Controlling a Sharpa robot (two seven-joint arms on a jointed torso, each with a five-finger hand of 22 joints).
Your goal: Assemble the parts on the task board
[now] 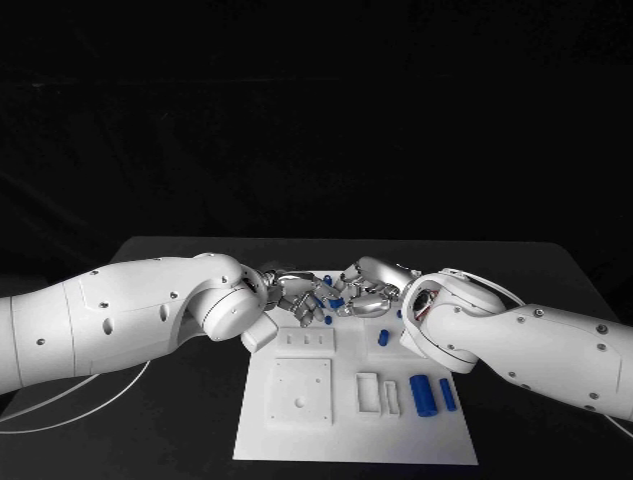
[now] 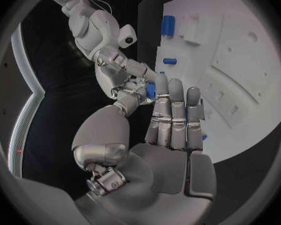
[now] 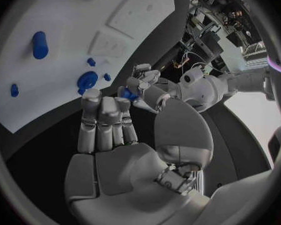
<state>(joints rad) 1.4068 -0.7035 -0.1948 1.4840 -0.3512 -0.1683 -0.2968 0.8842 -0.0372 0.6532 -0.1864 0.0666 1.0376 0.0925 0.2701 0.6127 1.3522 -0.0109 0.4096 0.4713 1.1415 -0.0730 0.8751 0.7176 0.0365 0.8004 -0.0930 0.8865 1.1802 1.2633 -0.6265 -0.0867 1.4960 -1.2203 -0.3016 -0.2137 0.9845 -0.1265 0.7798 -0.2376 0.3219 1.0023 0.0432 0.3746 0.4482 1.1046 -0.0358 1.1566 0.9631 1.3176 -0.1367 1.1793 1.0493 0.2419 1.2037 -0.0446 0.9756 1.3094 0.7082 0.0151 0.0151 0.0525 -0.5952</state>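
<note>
Over the far edge of the white task board [image 1: 403,440], my left hand [image 1: 295,292] and right hand [image 1: 374,283] meet fingertip to fingertip. A small blue part [image 1: 334,298] sits between them. In the left wrist view the right hand [image 2: 125,80] pinches the blue part [image 2: 151,90] just past my left hand's fingers [image 2: 172,115]. In the right wrist view the left hand [image 3: 143,82] curls its fingers round the blue part [image 3: 125,93]. I cannot tell whether this is one piece or two pressed together.
Two blue cylinders [image 1: 421,393] [image 1: 447,393] lie flat and a smaller blue part [image 1: 385,338] stands on the board's right side. A raised white square plate [image 1: 302,395] and white slotted blocks [image 1: 367,392] lie in its middle. Black table surrounds the board.
</note>
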